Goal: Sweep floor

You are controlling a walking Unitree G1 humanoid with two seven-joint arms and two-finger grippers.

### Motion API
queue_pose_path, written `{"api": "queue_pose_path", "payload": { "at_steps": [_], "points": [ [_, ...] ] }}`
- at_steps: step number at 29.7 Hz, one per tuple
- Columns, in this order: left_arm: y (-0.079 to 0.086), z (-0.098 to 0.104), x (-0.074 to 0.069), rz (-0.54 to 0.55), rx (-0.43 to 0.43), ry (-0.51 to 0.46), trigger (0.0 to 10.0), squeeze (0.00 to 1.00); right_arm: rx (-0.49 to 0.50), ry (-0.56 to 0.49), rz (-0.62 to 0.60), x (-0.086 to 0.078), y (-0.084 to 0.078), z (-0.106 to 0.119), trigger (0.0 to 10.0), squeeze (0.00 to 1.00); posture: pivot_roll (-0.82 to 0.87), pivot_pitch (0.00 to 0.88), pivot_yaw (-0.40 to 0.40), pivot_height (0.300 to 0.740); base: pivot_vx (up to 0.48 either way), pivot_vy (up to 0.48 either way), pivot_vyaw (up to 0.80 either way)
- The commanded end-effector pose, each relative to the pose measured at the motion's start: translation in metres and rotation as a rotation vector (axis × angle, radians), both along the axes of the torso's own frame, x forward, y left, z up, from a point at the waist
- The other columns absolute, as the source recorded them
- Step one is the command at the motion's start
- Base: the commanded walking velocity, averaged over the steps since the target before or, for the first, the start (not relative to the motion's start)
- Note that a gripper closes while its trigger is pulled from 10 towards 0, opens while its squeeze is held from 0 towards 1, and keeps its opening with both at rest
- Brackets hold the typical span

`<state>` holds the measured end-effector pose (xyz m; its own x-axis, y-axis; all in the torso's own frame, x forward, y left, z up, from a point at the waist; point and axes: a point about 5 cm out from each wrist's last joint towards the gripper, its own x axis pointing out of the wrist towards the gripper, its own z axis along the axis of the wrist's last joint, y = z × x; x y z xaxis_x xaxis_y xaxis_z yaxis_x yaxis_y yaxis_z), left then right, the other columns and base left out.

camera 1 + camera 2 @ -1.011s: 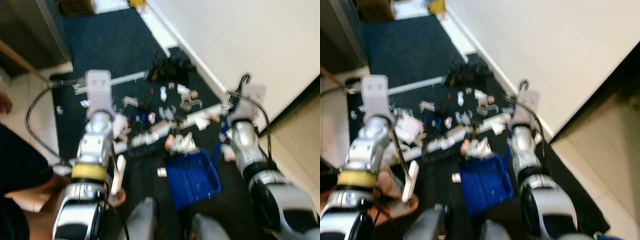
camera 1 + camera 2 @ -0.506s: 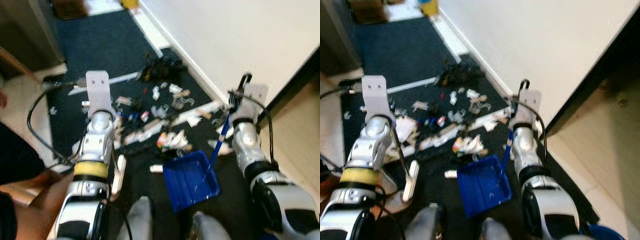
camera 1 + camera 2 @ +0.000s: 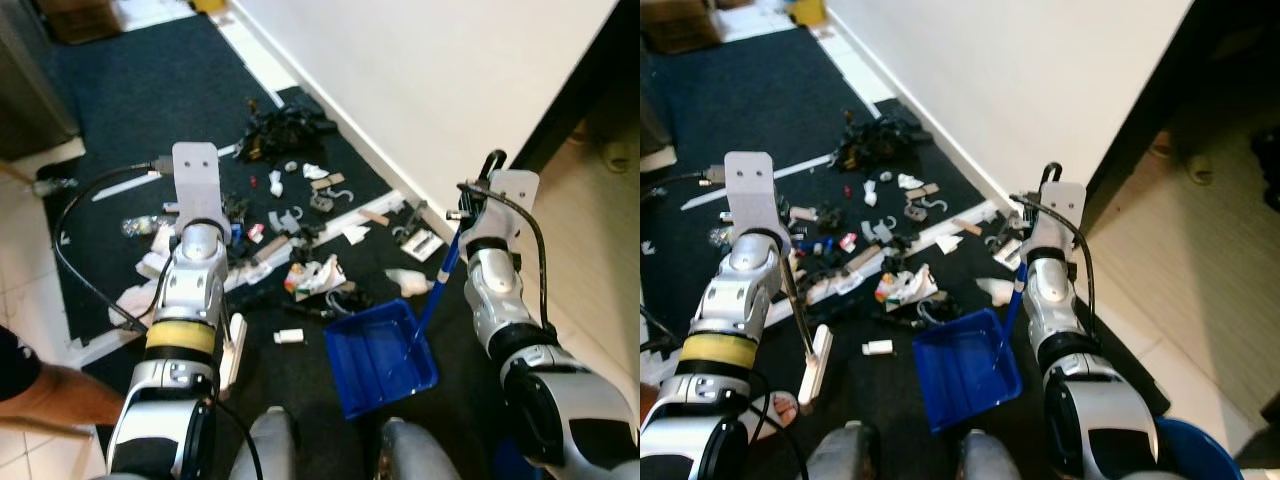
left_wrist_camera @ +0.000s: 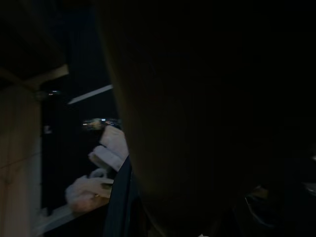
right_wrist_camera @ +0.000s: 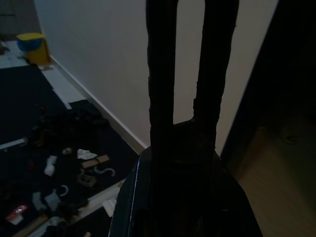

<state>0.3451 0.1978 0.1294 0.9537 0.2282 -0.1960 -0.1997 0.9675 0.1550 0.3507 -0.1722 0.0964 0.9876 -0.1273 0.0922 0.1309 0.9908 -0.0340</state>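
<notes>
Blue dustpan shifted, litter beyond

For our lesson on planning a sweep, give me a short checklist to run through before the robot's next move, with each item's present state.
1. Dustpan flat on the dark mat, open edge facing the litter: ok.
2. Right gripper holding the dustpan's blue handle: ok.
3. Left arm carries the brush: ok, though the grip itself is hidden.
4. Litter gathered in front of the dustpan: not ok, it is spread widely.
5. Person's foot away from the brush: not ok, it is close beside it.
</notes>
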Motion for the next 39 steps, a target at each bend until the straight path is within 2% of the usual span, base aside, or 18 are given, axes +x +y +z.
{"api": "queue_pose_path", "payload": {
  "at_steps": [1, 5, 7, 9, 11, 16, 25, 33, 39],
  "points": [
    [0.003, 0.002, -0.001, -0.005, 0.036, -0.026, 10.0, 0.0, 0.006, -0.008, -0.005, -0.001, 0.0, 0.0, 10.0, 0.0, 0.1, 0.052, -0.038, 0.74, 0.0, 0.0, 0.0],
    [0.004, -0.001, -0.003, -0.001, 0.1, -0.022, 10.0, 0.0, 0.02, 0.017, -0.026, -0.003, -0.006, -0.005, 10.0, 0.0, 0.1, 0.052, -0.039, 0.74, 0.0, 0.0, 0.0],
    [0.006, 0.0, -0.004, 0.001, 0.108, -0.034, 10.0, 0.0, 0.08, 0.019, -0.032, -0.003, -0.011, -0.005, 10.0, 0.0, 0.1, 0.052, -0.039, 0.74, 0.0, 0.0, 0.0],
    [0.008, 0.003, -0.005, 0.004, 0.107, -0.044, 10.0, 0.0, 0.147, -0.015, -0.039, -0.002, -0.017, 0.0, 10.0, 0.0, 0.11, 0.055, -0.038, 0.74, 0.0, 0.0, 0.0],
    [0.009, 0.006, -0.005, 0.001, 0.121, -0.052, 10.0, 0.0, 0.171, -0.055, -0.065, -0.001, -0.023, 0.006, 10.0, 0.0, 0.11, 0.056, -0.036, 0.74, 0.0, 0.0, 0.0],
    [0.01, 0.009, -0.004, -0.004, 0.123, -0.064, 10.0, 0.0, 0.111, -0.108, -0.191, 0.0, -0.039, 0.018, 10.0, 0.0, 0.11, 0.057, -0.035, 0.74, 0.277, 0.0, 0.0],
    [0.007, 0.01, -0.004, -0.019, 0.125, -0.073, 10.0, 0.0, 0.1, -0.105, -0.227, -0.001, -0.048, 0.019, 10.0, 0.0, 0.11, 0.062, -0.035, 0.74, 0.28, 0.0, 0.0],
    [0.007, 0.01, -0.005, -0.026, 0.123, -0.071, 10.0, 0.0, 0.084, -0.067, -0.226, -0.002, -0.048, 0.013, 10.0, 0.0, 0.11, 0.062, -0.032, 0.74, 0.292, 0.0, 0.0],
    [0.006, 0.011, -0.004, -0.035, 0.118, -0.074, 10.0, 0.0, 0.076, -0.027, -0.204, -0.003, -0.042, 0.006, 10.0, 0.0, 0.11, 0.062, -0.032, 0.74, 0.304, 0.0, 0.0]
  ]
}}
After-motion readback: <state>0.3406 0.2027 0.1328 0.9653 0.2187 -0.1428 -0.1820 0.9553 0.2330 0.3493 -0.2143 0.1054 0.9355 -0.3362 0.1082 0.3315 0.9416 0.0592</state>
